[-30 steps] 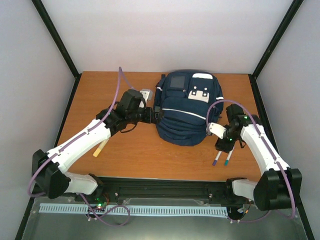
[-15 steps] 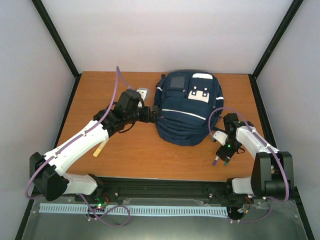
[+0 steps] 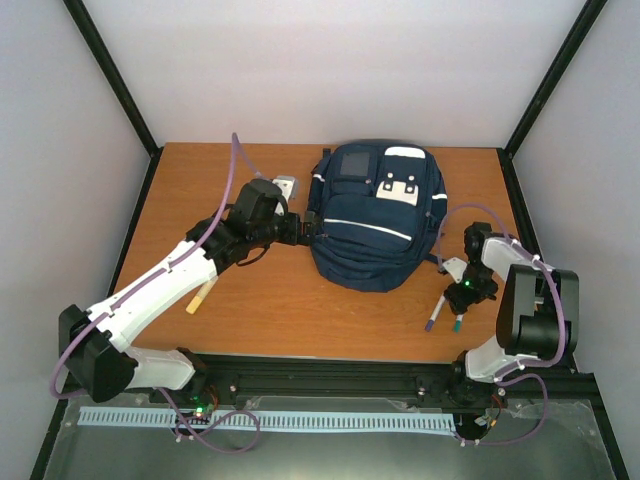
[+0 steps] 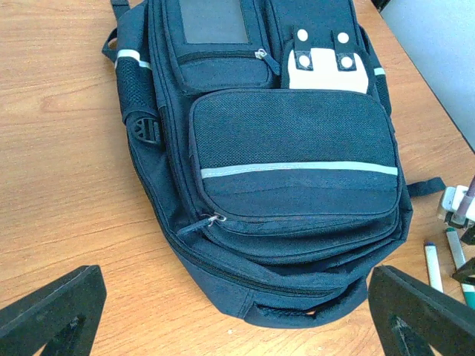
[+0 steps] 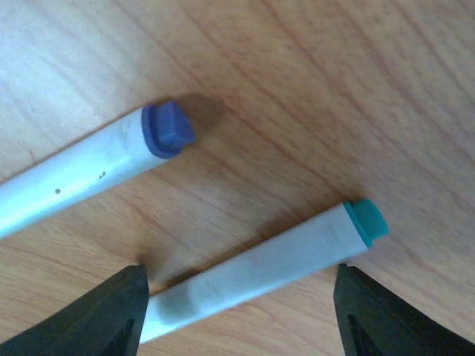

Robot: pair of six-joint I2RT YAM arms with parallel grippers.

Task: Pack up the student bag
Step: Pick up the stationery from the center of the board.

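The student bag, navy with thin white stripes and white patches, lies flat at the middle of the table with its pockets up. It fills the left wrist view, zippers shut. My left gripper sits at the bag's left side, wide open and empty. My right gripper hangs low over two white markers near the front right. One has a purple cap and the other a teal cap. The teal one lies slantwise between the open fingers.
A yellow-tipped marker lies on the wood under my left forearm. A small white and grey object sits by the bag's upper left corner. Black frame posts and white walls close in the table.
My right arm has folded back toward its base and brought its gripper down over the two markers, its jaws opening wide and then narrowing. The left arm has shifted only slightly.
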